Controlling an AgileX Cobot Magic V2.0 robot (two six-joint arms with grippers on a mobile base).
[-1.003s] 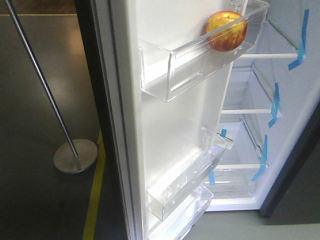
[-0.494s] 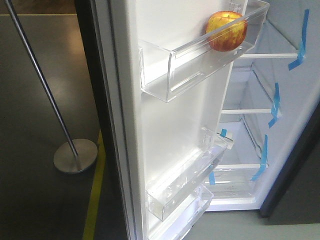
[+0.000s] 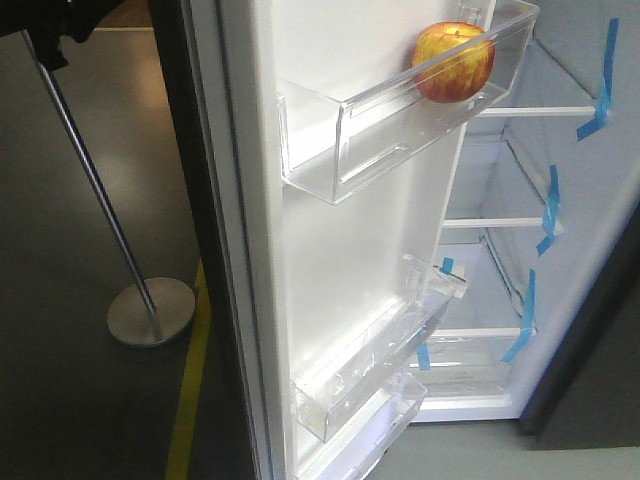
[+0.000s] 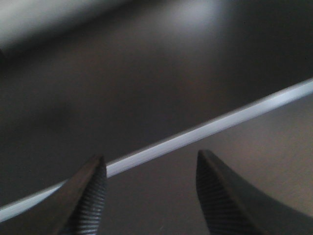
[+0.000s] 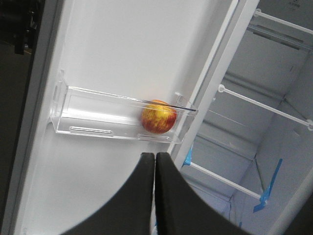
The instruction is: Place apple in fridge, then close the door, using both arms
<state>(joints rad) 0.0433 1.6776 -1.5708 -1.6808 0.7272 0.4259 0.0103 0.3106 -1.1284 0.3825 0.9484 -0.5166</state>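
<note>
The apple [image 3: 454, 62], red with yellow patches, rests in the clear upper shelf [image 3: 400, 130] of the door [image 3: 340, 260], which stands wide open with its white inner side showing. To the right is the fridge [image 3: 590, 200], white inside. In the right wrist view the apple [image 5: 158, 116] lies at the shelf's [image 5: 98, 120] right end. My right gripper [image 5: 154, 157] is shut and empty a little short of it. My left gripper [image 4: 151, 166] is open with nothing between its fingers, facing a dark grey surface crossed by a pale strip [image 4: 205, 129]. A dark part of an arm [image 3: 75, 20] shows at the front view's top left.
A metal pole [image 3: 85, 170] on a round base [image 3: 152, 312] stands left of the door. A yellow line [image 3: 190, 390] runs along the dark floor. Two lower door bins [image 3: 370, 370] jut out. Fridge shelves carry blue tape strips [image 3: 548, 210].
A dark arm part has come into the top left corner of the front view. The apple and the door have not moved.
</note>
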